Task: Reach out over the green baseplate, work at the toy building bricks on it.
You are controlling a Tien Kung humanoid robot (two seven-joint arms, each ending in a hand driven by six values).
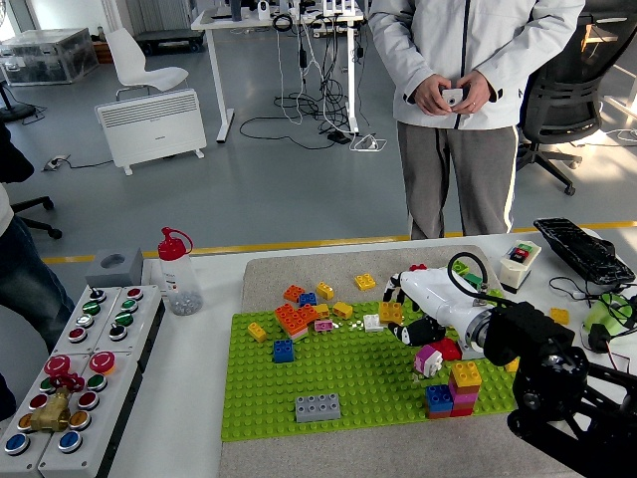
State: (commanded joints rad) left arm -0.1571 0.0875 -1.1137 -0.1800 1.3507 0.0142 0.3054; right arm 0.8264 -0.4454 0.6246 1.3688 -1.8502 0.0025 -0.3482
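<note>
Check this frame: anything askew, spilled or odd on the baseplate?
Nothing damaged or spilled. The bricks lie loosely jumbled along the far edge of the green baseplate, and a pink brick sits tilted just below the right hand, which holds a yellow brick.

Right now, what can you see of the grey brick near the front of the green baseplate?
The grey brick is a flat-lying rectangular toy block of matte plastic, with rows of round studs on top. It sits alone near the front edge of the green baseplate, long side roughly parallel to that edge. Nothing touches it but the plate; the right hand works farther back.
</note>
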